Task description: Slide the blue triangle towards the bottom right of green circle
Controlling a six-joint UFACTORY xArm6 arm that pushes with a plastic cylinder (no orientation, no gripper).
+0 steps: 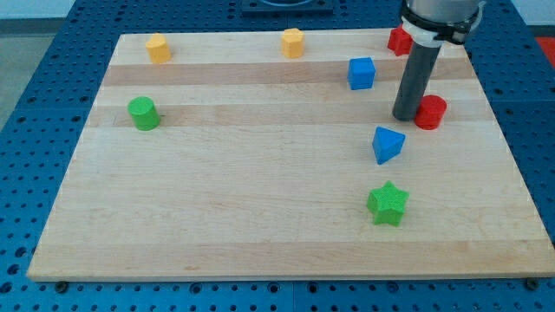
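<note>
On the wooden bench (pixel 260 225), the blue triangle (pixel 388 144) lies right of centre, its sharp corner pointing toward the frame's right. My tip (pixel 406 116) stands just behind it, beside the red cylinder (pixel 430 113). No jaws exist here. The green circle (pixel 143 113) sits far left.

The rod (pixel 416 78) hides part of the top red block (pixel 398 41), its shape unclear.
</note>
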